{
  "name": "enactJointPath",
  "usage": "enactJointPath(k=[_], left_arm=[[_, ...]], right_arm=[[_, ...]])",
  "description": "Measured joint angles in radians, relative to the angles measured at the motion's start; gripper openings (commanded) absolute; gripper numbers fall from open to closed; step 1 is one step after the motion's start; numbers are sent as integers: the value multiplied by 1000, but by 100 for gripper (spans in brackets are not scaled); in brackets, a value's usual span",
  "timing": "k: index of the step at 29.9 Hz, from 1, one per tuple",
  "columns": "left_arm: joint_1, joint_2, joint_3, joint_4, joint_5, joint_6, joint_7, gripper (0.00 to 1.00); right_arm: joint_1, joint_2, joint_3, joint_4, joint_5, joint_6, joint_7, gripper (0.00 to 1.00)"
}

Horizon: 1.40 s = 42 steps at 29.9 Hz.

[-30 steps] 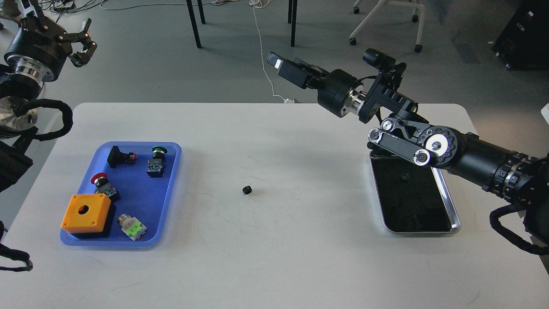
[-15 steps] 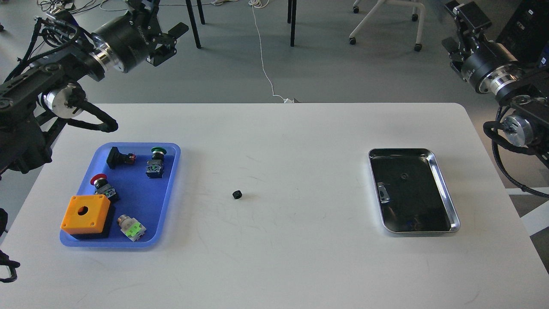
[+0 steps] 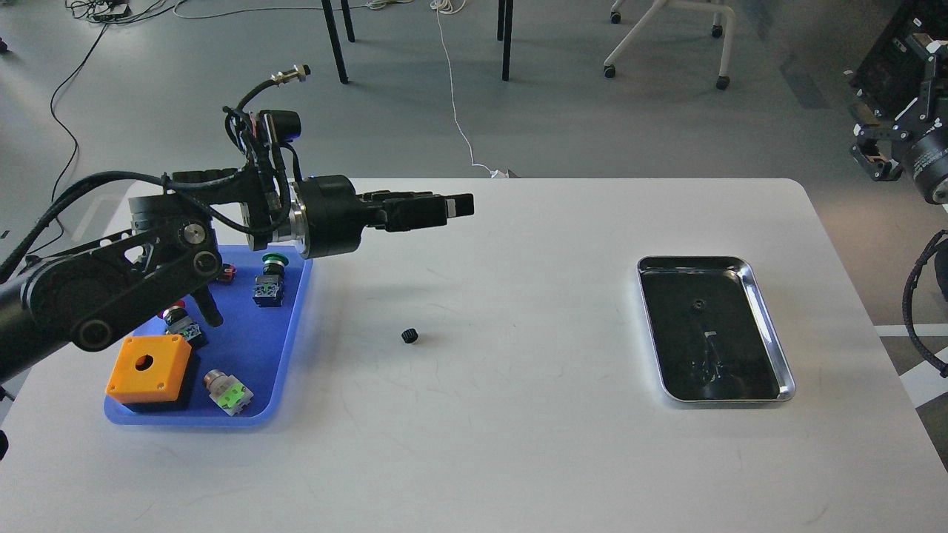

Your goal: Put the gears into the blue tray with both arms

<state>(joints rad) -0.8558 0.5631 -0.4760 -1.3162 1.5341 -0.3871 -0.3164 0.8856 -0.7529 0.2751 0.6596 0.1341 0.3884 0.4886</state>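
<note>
White table [image 3: 518,444] sitting mostly bare. Neither gear is lying in the blue tray [image 3: 292,348] yet. One gear [image 3: 409,335] is resting on open tabletop right of the tray, apart from it; the other gear [image 3: 697,303] is lying inside the steel tray [image 3: 770,333], far right of the blue tray. Left gripper [image 3: 452,207] is hovering above the table beyond the near gear, carrying nothing; finger spread: cannot tell. Right gripper [image 3: 885,144] is hanging off the table's right edge, state unclear. Clear approach room around the near gear; the steel rim is hemming in the other.

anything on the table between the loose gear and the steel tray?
Nothing: in the head view, only bare white tabletop separates the small black toothed gear from the shiny steel tray.
</note>
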Motion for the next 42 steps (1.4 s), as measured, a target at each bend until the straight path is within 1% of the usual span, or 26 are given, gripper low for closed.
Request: enactJointPath(k=[3, 6, 9, 12, 14, 19, 21, 23, 28, 30, 33, 40, 42], left_arm=[[25, -6, 36, 1, 173, 76, -44, 86], [31, -10, 125, 17, 341, 170, -88, 81], [32, -22, 214, 68, 460, 255, -99, 77], [27, -50, 286, 133, 511, 308, -101, 70], [26, -69, 316, 175, 520, 329, -101, 66], [26, -112, 381, 267, 533, 358, -99, 52], [26, -120, 403, 294, 539, 370, -99, 48], [29, -122, 412, 309, 542, 377, -98, 47], [33, -124, 416, 338, 542, 387, -98, 45], [34, -124, 416, 353, 541, 397, -100, 41], [35, -123, 417, 368, 540, 406, -102, 37], [42, -122, 417, 377, 540, 422, -102, 22], [45, -120, 417, 377, 540, 424, -108, 18]], right_arm=[[-32, -3, 15, 0, 33, 22, 0, 98], [-93, -6, 53, 1, 57, 75, 0, 98], [-151, -11, 94, 0, 68, 96, 0, 98], [-191, -14, 128, 0, 71, 100, 0, 98], [-199, -14, 137, 1, 71, 100, 0, 98], [-203, -10, 142, 6, 72, 100, 0, 98], [-203, -10, 146, 7, 72, 100, 0, 98], [-203, -10, 149, 8, 72, 100, 0, 98], [-203, -9, 154, 10, 72, 100, 0, 98], [-203, -9, 157, 13, 72, 100, 0, 98], [-203, -7, 163, 15, 72, 100, 0, 98], [-203, -5, 170, 16, 71, 100, 0, 98], [-201, -5, 171, 15, 71, 100, 0, 98]])
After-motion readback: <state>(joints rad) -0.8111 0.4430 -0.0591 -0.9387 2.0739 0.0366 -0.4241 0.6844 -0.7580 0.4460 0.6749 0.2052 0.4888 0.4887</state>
